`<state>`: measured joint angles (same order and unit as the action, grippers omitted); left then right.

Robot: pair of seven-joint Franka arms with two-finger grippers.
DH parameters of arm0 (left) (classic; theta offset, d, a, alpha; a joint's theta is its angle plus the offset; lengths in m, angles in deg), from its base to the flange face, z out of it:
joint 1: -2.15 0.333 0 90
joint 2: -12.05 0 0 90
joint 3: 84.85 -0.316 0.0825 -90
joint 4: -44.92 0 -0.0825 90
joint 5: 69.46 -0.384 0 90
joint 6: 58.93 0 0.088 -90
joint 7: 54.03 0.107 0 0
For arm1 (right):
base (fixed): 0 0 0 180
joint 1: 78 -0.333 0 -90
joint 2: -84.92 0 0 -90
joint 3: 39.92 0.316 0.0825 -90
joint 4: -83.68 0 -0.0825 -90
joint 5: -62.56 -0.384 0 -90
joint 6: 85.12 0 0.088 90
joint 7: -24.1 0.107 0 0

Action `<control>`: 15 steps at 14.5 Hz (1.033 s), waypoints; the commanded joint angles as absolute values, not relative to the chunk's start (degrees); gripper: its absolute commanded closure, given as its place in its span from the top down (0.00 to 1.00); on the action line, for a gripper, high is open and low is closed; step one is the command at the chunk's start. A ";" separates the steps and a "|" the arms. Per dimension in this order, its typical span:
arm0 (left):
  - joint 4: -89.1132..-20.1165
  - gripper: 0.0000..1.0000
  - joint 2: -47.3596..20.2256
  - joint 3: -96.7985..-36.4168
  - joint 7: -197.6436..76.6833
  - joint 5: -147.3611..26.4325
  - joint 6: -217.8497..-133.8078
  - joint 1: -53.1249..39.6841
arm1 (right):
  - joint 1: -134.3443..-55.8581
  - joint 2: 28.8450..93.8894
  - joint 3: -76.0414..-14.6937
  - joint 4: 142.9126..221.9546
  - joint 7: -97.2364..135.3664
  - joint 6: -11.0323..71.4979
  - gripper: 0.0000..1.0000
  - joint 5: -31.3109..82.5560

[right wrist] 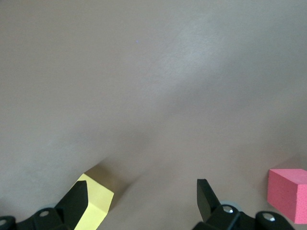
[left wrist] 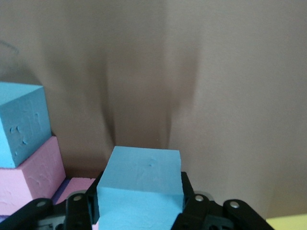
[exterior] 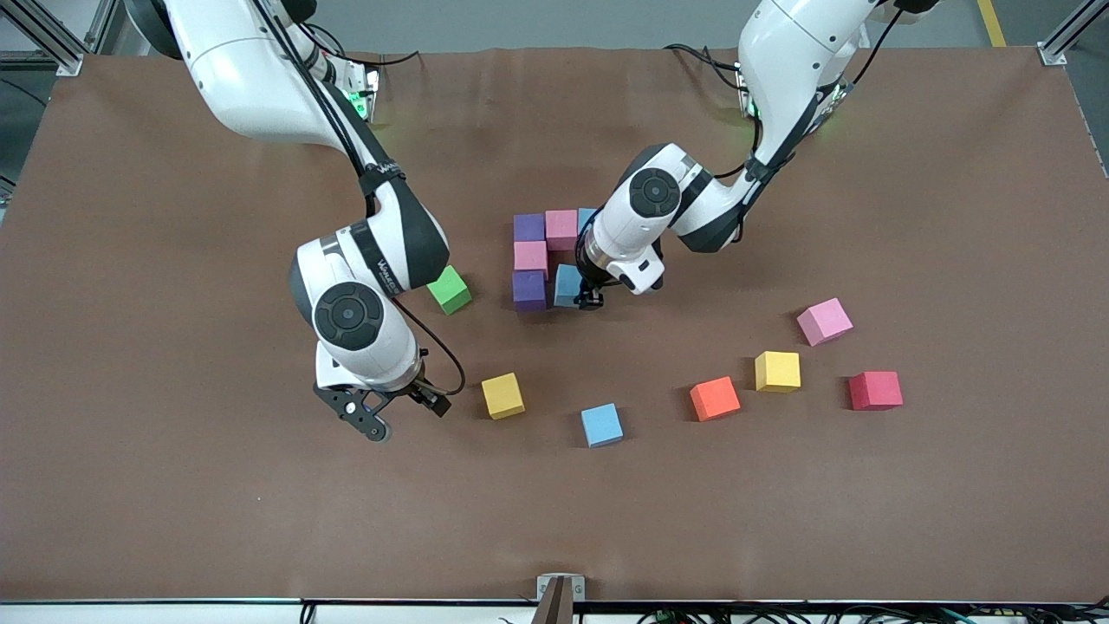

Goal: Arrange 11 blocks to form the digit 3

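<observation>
This looks like a robot lab, a room for testing robots, not a home. Two big white robot arms [exterior: 260, 78] stand at one edge of a wide table [exterior: 953, 217] with a plain brown cover. Black cables [exterior: 702, 56] run out from the bottom of the arms. Silver metal frame bars [exterior: 1070, 30] stand at the table corners, and the floor past them is grey with a yellow line [exterior: 992, 22]. Small foam blocks [exterior: 601, 425] in many colours sit on the brown cover, like toys set out for practice.
</observation>
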<state>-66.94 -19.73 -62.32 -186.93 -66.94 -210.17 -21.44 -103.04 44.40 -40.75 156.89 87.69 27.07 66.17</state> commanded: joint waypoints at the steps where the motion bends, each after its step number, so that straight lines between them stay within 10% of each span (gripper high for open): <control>1: -65.12 0.22 -21.43 -62.96 -190.35 -68.31 -210.10 -23.15 | -102.35 45.27 -40.36 159.95 87.38 27.02 1.00 67.13; 15: -63.18 0.22 -24.07 -63.57 -191.49 -72.09 -210.10 -24.65 | -109.63 64.97 -39.74 200.65 93.69 48.91 1.00 61.77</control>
